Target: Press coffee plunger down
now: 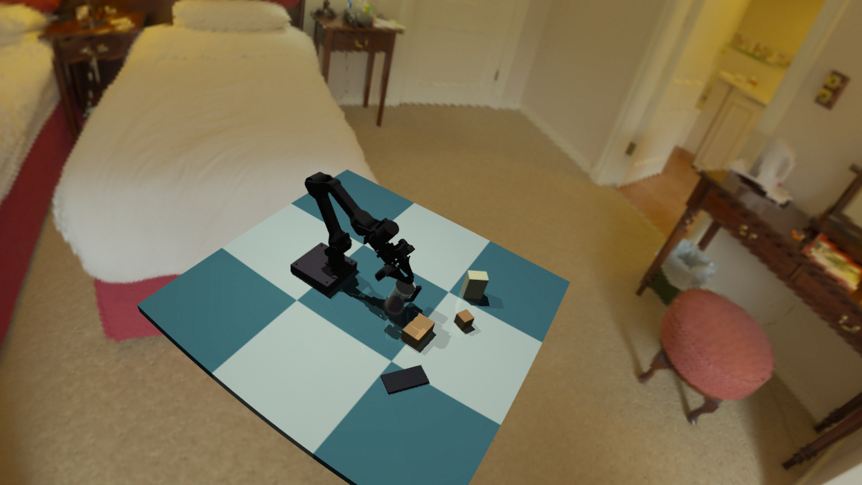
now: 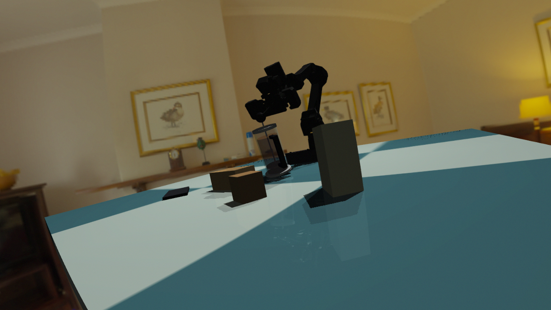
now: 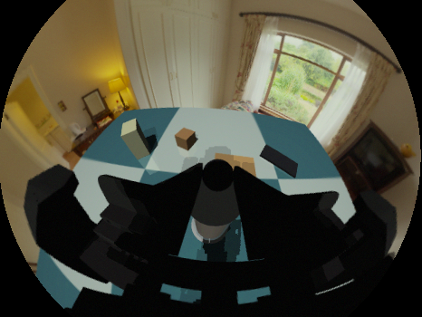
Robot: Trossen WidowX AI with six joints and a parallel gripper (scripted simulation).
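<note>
The clear coffee press (image 1: 395, 301) (image 2: 265, 148) (image 3: 215, 210) stands on the checkered table in front of the arm. It looks tilted in the exterior view, its top leaning left; its black handle (image 1: 416, 294) (image 2: 278, 152) is on the side toward the tall block. My gripper (image 1: 411, 279) (image 3: 217, 168) is above the press, shut on the round black plunger knob (image 2: 260, 117) (image 3: 217, 177). Only a short length of the rod (image 2: 263, 124) shows between knob and lid (image 2: 265, 126). The plunger disc inside is low, but its exact height is hard to tell.
A tan block (image 1: 418, 330) (image 2: 219, 182) (image 3: 233, 158) lies close to the press. Beyond are a small brown cube (image 1: 463, 321) (image 2: 248, 187) (image 3: 185, 139), a tall pale block (image 1: 474, 285) (image 2: 339, 160) (image 3: 136, 140) and a flat dark slab (image 1: 405, 380) (image 2: 176, 193) (image 3: 279, 160).
</note>
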